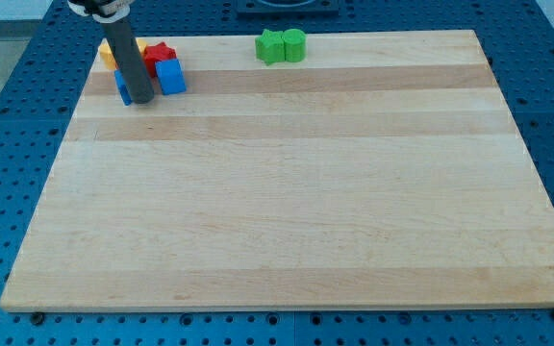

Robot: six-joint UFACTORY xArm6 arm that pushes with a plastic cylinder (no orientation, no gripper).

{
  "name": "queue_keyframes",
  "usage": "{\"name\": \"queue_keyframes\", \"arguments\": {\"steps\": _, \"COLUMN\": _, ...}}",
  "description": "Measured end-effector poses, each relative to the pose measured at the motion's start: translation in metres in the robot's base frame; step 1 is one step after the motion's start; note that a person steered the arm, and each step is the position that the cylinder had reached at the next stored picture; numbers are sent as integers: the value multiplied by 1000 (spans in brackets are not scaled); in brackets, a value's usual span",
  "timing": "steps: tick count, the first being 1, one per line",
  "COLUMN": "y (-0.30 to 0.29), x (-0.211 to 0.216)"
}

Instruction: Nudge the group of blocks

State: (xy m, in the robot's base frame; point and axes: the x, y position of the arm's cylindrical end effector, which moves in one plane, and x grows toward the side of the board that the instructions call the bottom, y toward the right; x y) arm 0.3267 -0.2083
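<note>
Wooden board [287,211] unlabelled, my tip [141,100] touching blue block [171,77], my gripper visible.

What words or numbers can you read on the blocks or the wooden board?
None: no words, numbers or signs can be read anywhere.
The wooden board is plain.
The red block, blue cube, green blocks and yellow block are bare.
My tip has no label.

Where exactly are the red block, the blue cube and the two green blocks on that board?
red block [161,54], camera view, on its top face.
blue cube [171,77], camera view, on its front face.
green blocks [281,45], camera view, where the pair meet.
</note>
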Motion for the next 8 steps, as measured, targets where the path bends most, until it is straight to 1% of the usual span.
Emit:
{"name": "queue_keyframes", "arguments": {"steps": 1, "y": 7, "x": 11}}
{"name": "queue_keyframes", "arguments": {"steps": 2, "y": 39, "x": 31}}
{"name": "queue_keyframes", "arguments": {"steps": 3, "y": 95, "x": 30}}
{"name": "queue_keyframes", "arguments": {"steps": 4, "y": 128, "x": 12}}
{"name": "queue_keyframes", "arguments": {"steps": 5, "y": 130, "x": -19}}
{"name": "queue_keyframes", "arguments": {"steps": 6, "y": 125, "x": -50}}
{"name": "queue_keyframes", "arguments": {"steps": 8, "y": 90, "x": -111}}
